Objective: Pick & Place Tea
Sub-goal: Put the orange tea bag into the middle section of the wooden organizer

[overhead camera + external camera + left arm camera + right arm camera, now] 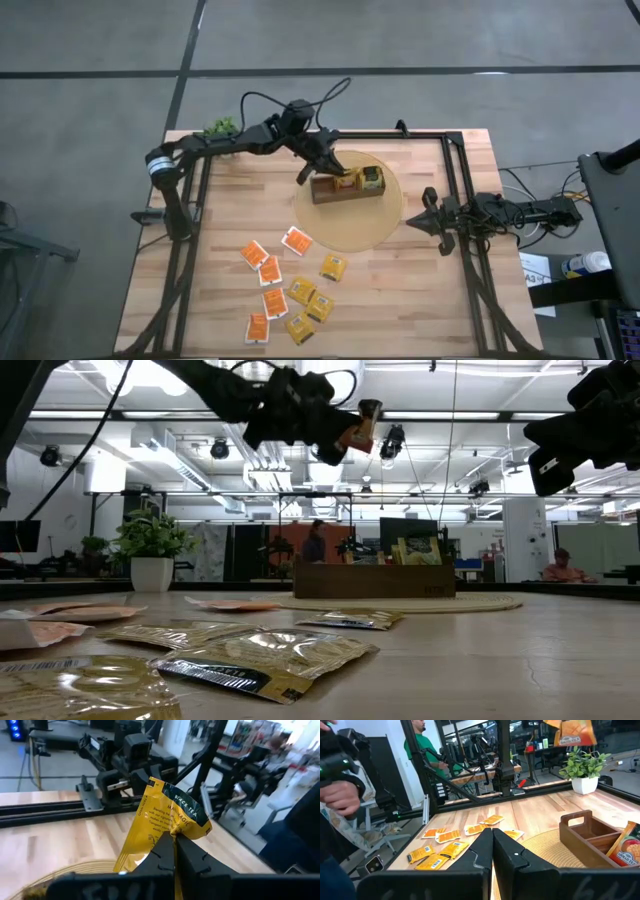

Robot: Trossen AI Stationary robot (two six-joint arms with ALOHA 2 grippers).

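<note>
Left gripper (173,851) is clamped on a yellow sachet (167,820): fingers pinched together with no gap, gripping the sachet's lower edge so the packet sticks up crumpled above the fingertips, dark label band at its far corner. In the high view that gripper (338,172) hangs over the wooden box (345,185), directly above the box's left-hand compartments, sachet off the table and clear of the box. The low view shows the same gripper (345,435) up in the air with the packet (368,418) at its tip, well above the box (372,579). Just below and to the gripper's right, sachets already stand upright in the box's right-end compartment (372,178). The box sits on a round woven mat (385,222), which lies under the gripper and spreads toward the table front. Farther out from the gripper, toward the near-left of the table (430,290), the loose sachets lie flat: orange-and-white ones (254,254) in a scatter closest to the left edge, yellow ones (302,291) beside them, one yellow (334,266) just off the mat's rim. Right gripper (428,218) waits at the mat's right edge, well apart from the left one, fingers shut on nothing; its own view shows the two fingers (492,847) pressed together. A potted plant (221,127) sits at the table's far left corner, behind the left arm. Person in a green top (422,745) visible beyond the table.
</note>
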